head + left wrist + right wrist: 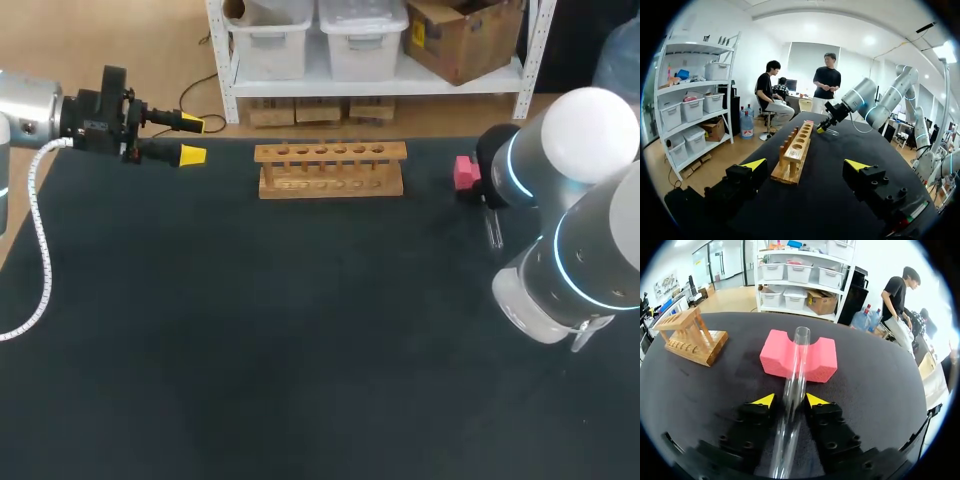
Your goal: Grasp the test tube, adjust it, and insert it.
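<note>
Right gripper (790, 401) is closing on the test tube (796, 360), whose far end lies in the pink foam cradle (817, 360), apparently propped for finger access, well apart from the wooden rack (331, 168); left gripper (192, 139) hangs open, clear.

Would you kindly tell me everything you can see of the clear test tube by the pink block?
The clear glass-like test tube is a long, straight, transparent cylinder. It looks empty and has an open mouth. It lies nearly flat, with its mouth end resting in the notch of the pink foam block. Its body runs back over the dark table and through the right claw. Its closed end is hidden.
</note>
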You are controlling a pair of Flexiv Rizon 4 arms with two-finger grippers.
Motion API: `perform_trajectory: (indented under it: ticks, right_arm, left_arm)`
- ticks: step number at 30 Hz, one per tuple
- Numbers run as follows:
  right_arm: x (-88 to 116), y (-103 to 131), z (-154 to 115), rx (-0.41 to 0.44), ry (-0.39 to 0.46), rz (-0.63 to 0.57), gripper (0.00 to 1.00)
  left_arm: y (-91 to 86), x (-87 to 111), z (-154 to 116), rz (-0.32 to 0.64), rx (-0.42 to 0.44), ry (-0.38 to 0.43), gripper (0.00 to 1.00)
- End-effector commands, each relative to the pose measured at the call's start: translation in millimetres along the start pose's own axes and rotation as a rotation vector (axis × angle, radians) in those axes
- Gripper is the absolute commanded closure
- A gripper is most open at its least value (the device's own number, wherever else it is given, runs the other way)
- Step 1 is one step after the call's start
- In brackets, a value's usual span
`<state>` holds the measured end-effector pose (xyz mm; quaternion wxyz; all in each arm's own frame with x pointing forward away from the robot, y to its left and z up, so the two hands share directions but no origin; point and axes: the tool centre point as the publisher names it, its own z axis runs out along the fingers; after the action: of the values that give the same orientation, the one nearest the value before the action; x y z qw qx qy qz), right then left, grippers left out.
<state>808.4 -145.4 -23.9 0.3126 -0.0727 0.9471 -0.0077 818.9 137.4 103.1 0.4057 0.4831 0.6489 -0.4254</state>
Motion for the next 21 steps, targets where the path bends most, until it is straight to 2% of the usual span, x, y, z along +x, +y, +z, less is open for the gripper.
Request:
perform_trajectory:
  ticks: [1, 6, 9, 16, 21]
  right_arm:
    - [-0.7, 1.8, -0.8, 0.001, 0.012, -0.004, 0.71]
    - [0.5, 3.0, -0.7, 0.001, 0.019, -0.002, 0.71]
    - [0.9, 3.1, -0.8, 0.003, 0.021, 0.0, 0.82]
    - [1.8, 2.2, -1.4, 0.011, 0.027, 0.012, 0.99]
    - [2.3, 1.1, -3.5, 0.024, 0.036, 0.032, 1.0]
  left_arm:
    - [0.2, 0.8, -0.1, 0.002, 0.0, -0.001, 0.0]
    - [0.2, 0.8, -0.1, 0.002, 0.0, -0.001, 0.0]
    - [0.2, 0.8, -0.1, 0.002, 0.0, -0.001, 0.0]
    - [0.2, 0.8, -0.1, 0.002, 0.0, -0.001, 0.0]
    - [0.2, 0.8, -0.1, 0.002, 0.0, -0.001, 0.0]
